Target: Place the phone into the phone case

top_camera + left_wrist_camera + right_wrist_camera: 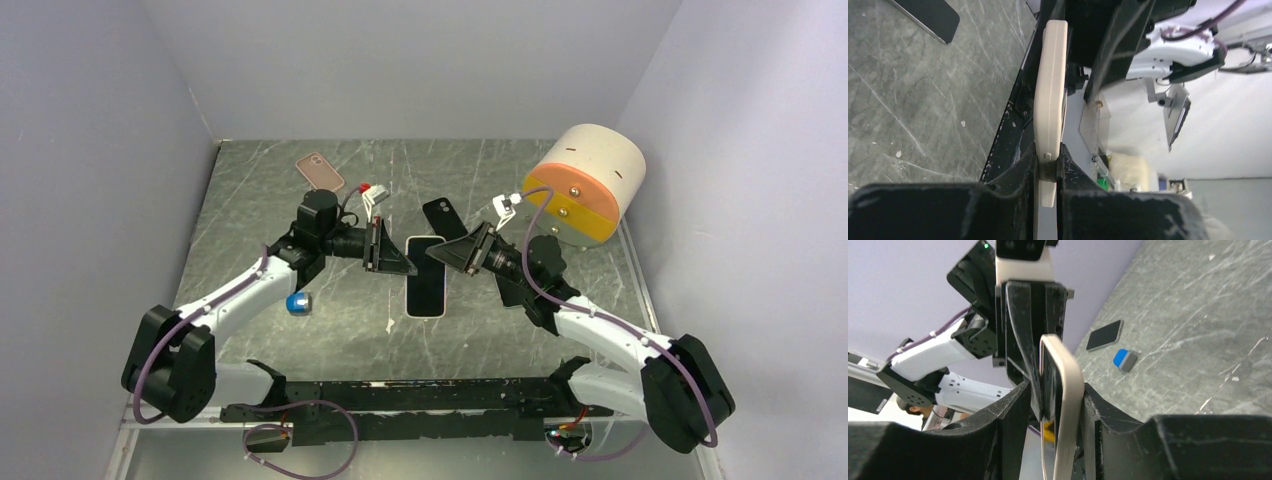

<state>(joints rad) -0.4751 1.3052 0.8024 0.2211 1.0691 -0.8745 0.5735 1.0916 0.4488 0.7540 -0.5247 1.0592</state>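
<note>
A cream phone case (425, 314) with a dark phone (426, 283) lying in it is at the table's middle, held at its far end by my left gripper. My left gripper (388, 250) is shut on the case's left edge. In the left wrist view the case (1050, 95) shows edge-on, pinched between the fingers of that gripper (1049, 155). My right gripper (455, 250) is still part open around the right edge. In the right wrist view that gripper (1057, 390) is part open around the cream rim (1070, 390) and the dark phone (1050, 375); the rim bows away from the phone.
A second black phone (443, 215) lies just beyond the grippers. A pink case (319, 171) lies at the far left. A small blue object (298, 303) sits by the left arm. A large cream and orange cylinder (590, 180) stands at the far right.
</note>
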